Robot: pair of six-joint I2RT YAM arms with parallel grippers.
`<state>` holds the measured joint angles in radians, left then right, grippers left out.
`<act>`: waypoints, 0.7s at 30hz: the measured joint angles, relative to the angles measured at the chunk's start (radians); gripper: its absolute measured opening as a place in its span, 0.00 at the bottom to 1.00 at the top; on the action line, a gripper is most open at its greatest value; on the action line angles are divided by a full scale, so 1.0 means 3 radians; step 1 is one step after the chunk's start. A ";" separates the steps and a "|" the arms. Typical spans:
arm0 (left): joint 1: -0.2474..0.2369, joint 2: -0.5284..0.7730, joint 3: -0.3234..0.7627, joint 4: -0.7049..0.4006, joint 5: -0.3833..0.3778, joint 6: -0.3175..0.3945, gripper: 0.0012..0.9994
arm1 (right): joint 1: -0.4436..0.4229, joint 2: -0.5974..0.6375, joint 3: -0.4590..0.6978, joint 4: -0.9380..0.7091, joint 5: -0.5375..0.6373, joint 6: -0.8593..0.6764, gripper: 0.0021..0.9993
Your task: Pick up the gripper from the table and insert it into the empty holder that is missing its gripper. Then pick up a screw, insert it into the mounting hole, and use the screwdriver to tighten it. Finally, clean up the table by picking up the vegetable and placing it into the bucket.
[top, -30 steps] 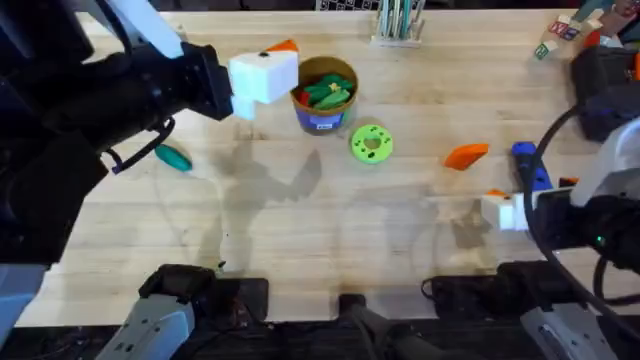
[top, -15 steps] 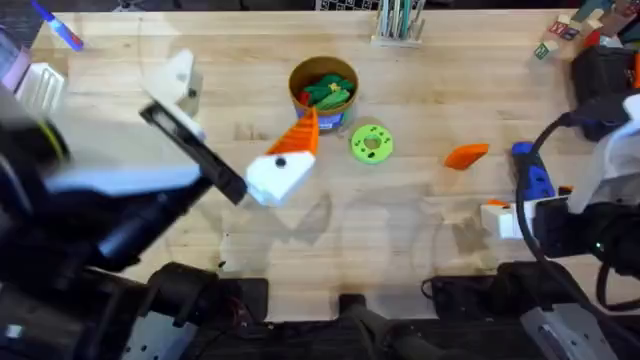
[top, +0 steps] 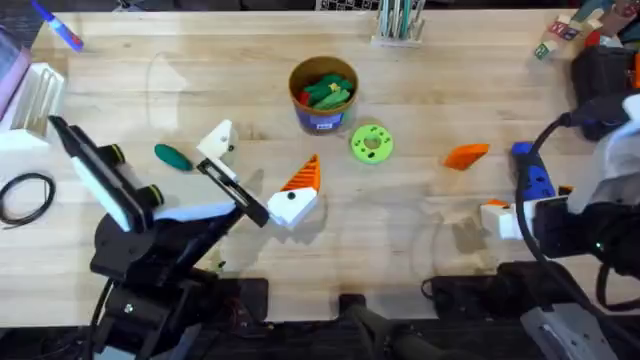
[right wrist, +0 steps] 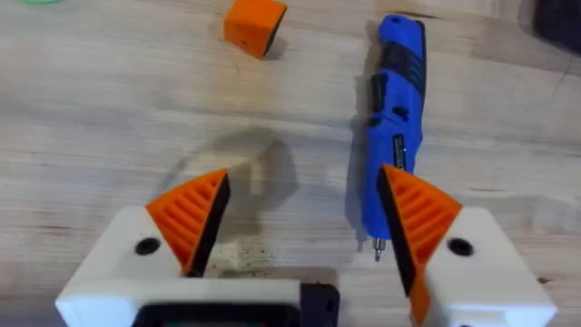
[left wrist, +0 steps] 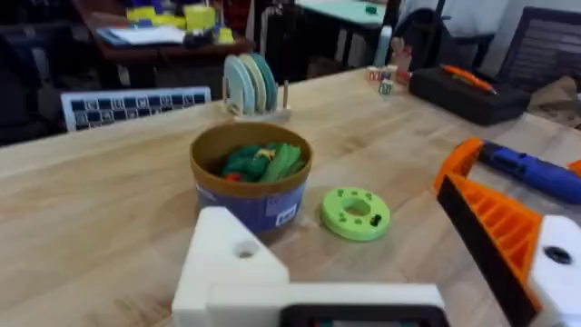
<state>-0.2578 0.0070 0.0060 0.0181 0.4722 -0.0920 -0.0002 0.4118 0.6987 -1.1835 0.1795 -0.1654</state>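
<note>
From above, the bucket (top: pixel 323 118) stands on the wooden table (top: pixel 420 250), near the far side and in the middle. It has green toy pieces and a bit of red in it. A light green disc (top: pixel 371 142) with holes lies just beside the bucket. The vegetable (top: pixel 172 156) lies on the bare table, well apart from the bucket, toward the left. The left gripper (top: pixel 264 158) is low over the table between the vegetable and the disc. Its two fingers are spread wide and hold nothing. One finger (top: pixel 218 141) is plain white and the other (top: pixel 296 194) is white with an orange part. An orange wedge (top: pixel 466 154) lies to the right of the disc. The blue screwdriver (top: pixel 531 174) lies flat near it, just beyond the right gripper (top: pixel 499 207).

In the left wrist view, the bucket (left wrist: pixel 251 202) sits ahead of the left gripper (left wrist: pixel 363 268). The bucket is full of green toys (left wrist: pixel 260 162). The green disc (left wrist: pixel 355 213) lies right beside it. The fingers stand far apart.

In the right wrist view, the right gripper (right wrist: pixel 304 222) has its orange pads (right wrist: pixel 190 218) spread apart with bare table and the screwdriver's lower end showing between them. The screwdriver (right wrist: pixel 398 109) lies on the table, and its thin end is close by one pad. The orange wedge (right wrist: pixel 255 24) lies farther off
</note>
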 joint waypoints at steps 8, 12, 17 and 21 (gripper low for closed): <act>-0.0006 -0.0002 0.0001 -0.0235 0.0011 -0.0082 0.99 | 0.0000 0.0000 0.0000 0.0000 0.0000 0.0000 0.99; -0.0006 -0.0002 0.0001 -0.0235 0.0011 -0.0093 0.99 | 0.0000 0.0000 0.0000 0.0000 0.0000 0.0000 0.99; -0.0006 -0.0002 0.0001 -0.0235 0.0011 -0.0095 0.99 | 0.0000 0.0000 0.0000 0.0000 0.0000 0.0000 0.99; -0.0006 -0.0002 0.0001 -0.0235 0.0012 -0.0095 0.99 | 0.0000 0.0000 0.0000 0.0000 0.0000 0.0000 0.99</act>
<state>-0.2596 0.0063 0.0063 -0.0525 0.4756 -0.1204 -0.0002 0.4118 0.6987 -1.1835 0.1795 -0.1654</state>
